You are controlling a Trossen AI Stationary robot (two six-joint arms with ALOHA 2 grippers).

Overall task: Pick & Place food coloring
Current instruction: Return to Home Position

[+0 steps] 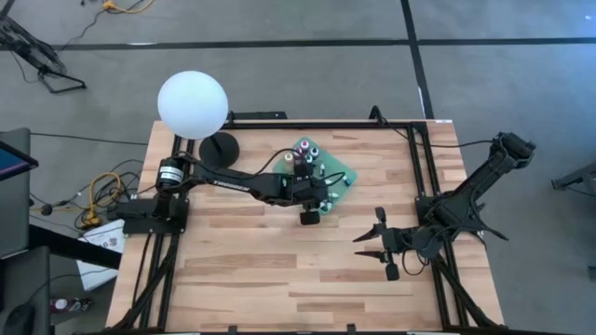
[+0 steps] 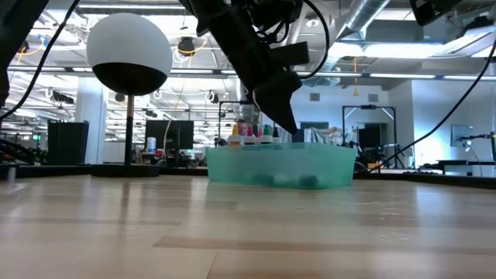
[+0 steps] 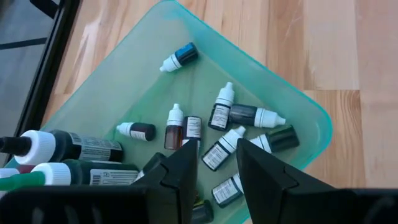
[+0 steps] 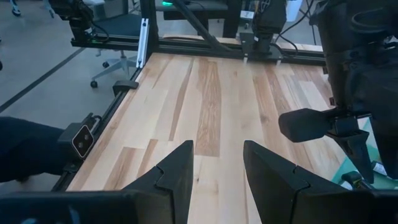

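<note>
Left hand (image 3: 217, 165): empty, with its two dark fingers parted to a middling gap. It hangs just above the green tray and points down into it.
Why it hangs there: I judge that an empty hand over a filled tray means a drop-off is done, not that a pick-up is starting.
Food coloring (image 3: 221, 109): small bottles lie on their sides across the tray floor. Their white caps point every which way and some bottles touch. They look dropped in rather than set down.
Taller bottles (image 2: 252, 136): a cluster stands upright at one end of the tray. Their coloured caps show above the rim in the low view.
Tray (image 1: 343, 174): see-through green with low walls, sitting askew on the desk toward the back middle. The walls probably keep the round bottles from rolling off.
Desk (image 1: 261, 270): pale wood planks. The high view shows no bottle outside the tray.
Right hand (image 4: 221, 165): empty, with its fingers partly open. It is held well above bare wood on the right side, well apart from the tray, and looks parked out of the way.
White ball (image 1: 193, 102): sits on a dark stand at the back left, apart from the tray.
Next move, as a guess: the left arm should lift clear and draw back. The risk is clipping the rim or the upright bottles.
</note>
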